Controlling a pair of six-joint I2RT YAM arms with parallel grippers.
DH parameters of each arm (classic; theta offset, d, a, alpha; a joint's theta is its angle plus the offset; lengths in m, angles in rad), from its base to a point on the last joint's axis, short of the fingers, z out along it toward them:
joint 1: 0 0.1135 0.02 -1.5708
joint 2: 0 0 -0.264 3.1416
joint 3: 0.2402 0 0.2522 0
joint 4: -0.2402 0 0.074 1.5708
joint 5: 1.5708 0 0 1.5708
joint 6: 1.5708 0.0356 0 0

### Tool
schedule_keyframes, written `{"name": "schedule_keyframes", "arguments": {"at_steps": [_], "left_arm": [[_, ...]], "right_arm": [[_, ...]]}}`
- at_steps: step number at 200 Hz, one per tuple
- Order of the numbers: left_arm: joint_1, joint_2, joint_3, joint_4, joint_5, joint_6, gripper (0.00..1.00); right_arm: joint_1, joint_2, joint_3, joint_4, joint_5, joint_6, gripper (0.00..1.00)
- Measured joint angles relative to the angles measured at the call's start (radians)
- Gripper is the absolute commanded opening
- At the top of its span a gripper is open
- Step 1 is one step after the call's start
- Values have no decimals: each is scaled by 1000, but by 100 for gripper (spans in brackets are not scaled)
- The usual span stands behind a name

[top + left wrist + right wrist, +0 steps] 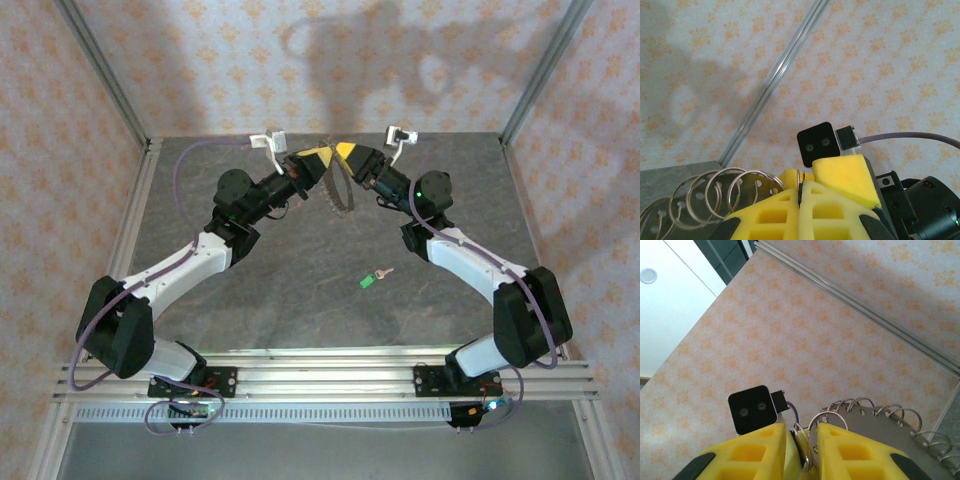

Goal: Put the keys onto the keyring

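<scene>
Keyring [337, 190]: flat band with holes along its edge, dull grey-brown from above; close up, its small loops are bright and polished. Key [372, 279]: green head looks plastic with a slight sheen, blade pale bare metal. Left hand [800, 187] and right hand [801, 432]: yellow plastic, matt, faintly grainy, moulded with square pockets. Arm shells [180, 265]: smooth white and black plastic, semi-gloss. Cable [200, 150]: smooth lilac sheath. Worktop [300, 300]: dark grey, mottled like stone, matt. Rails [330, 372]: ribbed light metal, satin. Walls [200, 60]: matt, printed orange motif; paper or cloth, unclear.
</scene>
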Motion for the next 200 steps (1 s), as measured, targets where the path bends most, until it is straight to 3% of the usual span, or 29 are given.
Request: {"name": "schedule_keyframes", "arguments": {"at_steps": [69,87,95,150,168,179,200], "left_arm": [[0,0,3,0,1,0,0],[0,0,6,0,3,0,0],[0,0,6,0,3,-1,0],[0,-1,30,-56,3,-3,0],[0,-14,46,-131,0,14,9],[0,-30,55,-184,-1,37,26],[9,-63,69,-264,2,60,49]], "right_arm": [[11,-3,0,-7,-9,-4,15],[11,-3,0,-10,-12,-10,8],[11,-3,0,-12,-13,-13,0],[10,-24,0,-73,-9,-74,0],[8,-38,13,-148,-12,-126,0],[8,-49,28,-204,-23,-165,0],[6,-64,60,-296,-59,-222,0]]}}
